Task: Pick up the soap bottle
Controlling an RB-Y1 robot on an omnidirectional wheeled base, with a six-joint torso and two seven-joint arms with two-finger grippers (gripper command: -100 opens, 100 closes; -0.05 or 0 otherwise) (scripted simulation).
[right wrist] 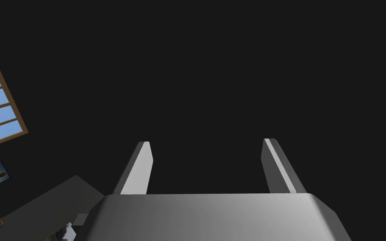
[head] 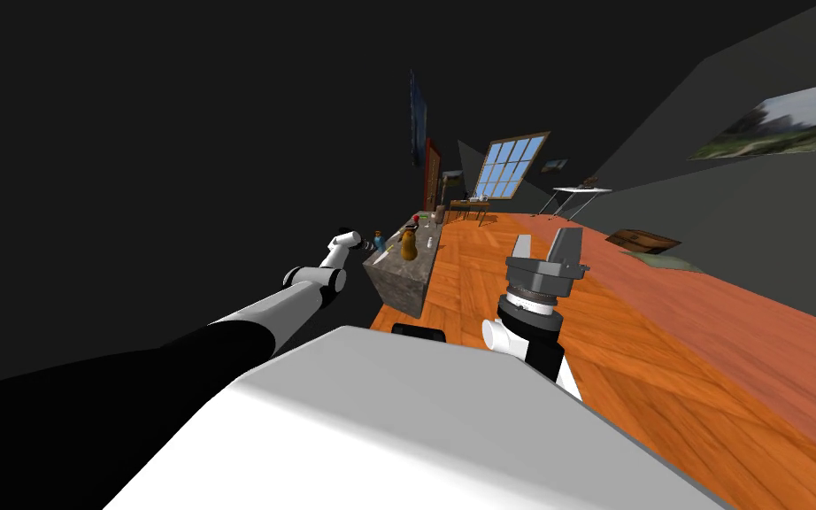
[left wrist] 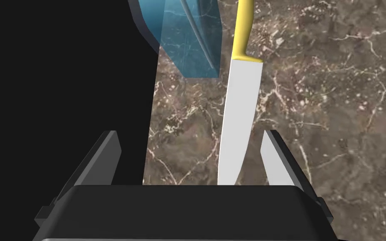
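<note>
Grey fingers, right gripper (right wrist: 207,143): spread wide with nothing between them; the hand is raised just ahead of the chest, over the wooden floor (head: 663,336).
Left arm: stretched forward to the near end of the counter (left wrist: 334,104).
Left gripper (left wrist: 190,134): fingers a full gap apart, holding nothing, hanging over the counter's edge; one finger is over the brown veined stone, the other over the black area (left wrist: 62,62) beyond the edge.
Knife (left wrist: 238,117): flat on the stone, its white blade running between the fingers and closer to the one over the counter, its yellow handle pointing away from the gripper.
Soap bottle (left wrist: 188,42): clear blue, standing near the counter's edge past the fingertips, just beside the knife handle and apart from both fingers.
Further along the counter: a yellow-brown rounded thing (head: 408,248) and smaller items too small to tell.
Far wall: a paned window (head: 508,166).
</note>
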